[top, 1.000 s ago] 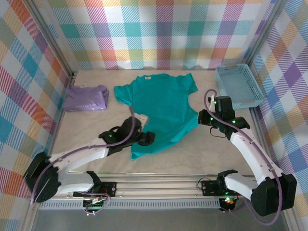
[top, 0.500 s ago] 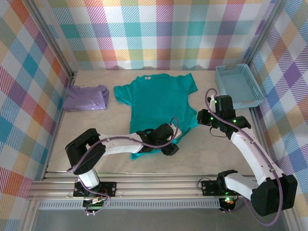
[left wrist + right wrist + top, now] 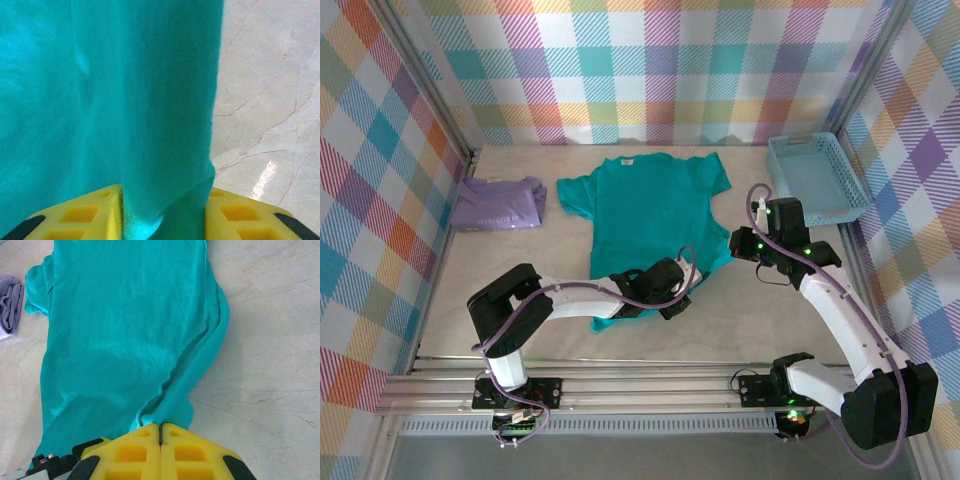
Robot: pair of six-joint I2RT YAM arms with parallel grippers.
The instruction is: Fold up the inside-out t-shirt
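Observation:
The inside-out t-shirt [image 3: 650, 215] lies flat in the middle of the table, teal-green, collar toward the back. My left gripper [image 3: 667, 298] is at its lower right hem. In the left wrist view a bunch of the t-shirt fabric [image 3: 125, 100] fills the gap between the yellow fingers [image 3: 80, 215] of the left gripper [image 3: 164, 200]. My right gripper [image 3: 746, 245] is at the shirt's right edge. Seen from the right wrist, the right gripper [image 3: 160, 426] is shut, with a ridge of the t-shirt [image 3: 125, 330] running into its tips.
A folded pale lavender garment [image 3: 498, 205] lies at the back left, and it also appears as the lavender garment [image 3: 10, 305] at the right wrist view's left edge. A light blue basket [image 3: 778, 180] stands at the back right. Bare marbled tabletop [image 3: 770, 320] lies right of the shirt.
My left arm has swung from the shirt's lower left corner across to its lower right hem, and its jaws have narrowed onto the fabric. The right arm has stayed put.

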